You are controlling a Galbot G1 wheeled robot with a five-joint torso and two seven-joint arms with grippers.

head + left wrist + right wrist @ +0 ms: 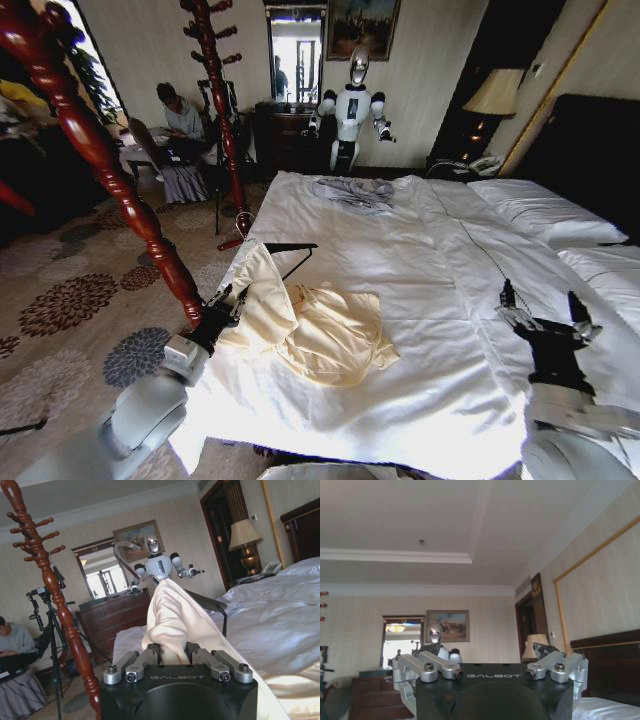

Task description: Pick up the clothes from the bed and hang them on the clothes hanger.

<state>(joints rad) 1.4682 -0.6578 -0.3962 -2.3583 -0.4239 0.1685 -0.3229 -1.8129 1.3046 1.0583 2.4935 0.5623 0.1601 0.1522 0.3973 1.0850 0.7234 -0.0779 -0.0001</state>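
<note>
Shirt (310,335) fabric is lying bunched near the bed's (420,290) left edge, one part draped over the black hanger (290,250). The left tool (232,298) is pinching that raised cloth; the right tool (548,305) is hovering spread over bare sheet. I'd keep the pinch firm and ease cloth along the hanger arm slowly. No containers here.

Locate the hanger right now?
Head view: the clothes hanger sits at the bed's left edge, partly inside the cream shirt that the left gripper grips, near the wooden coat stand.
</note>
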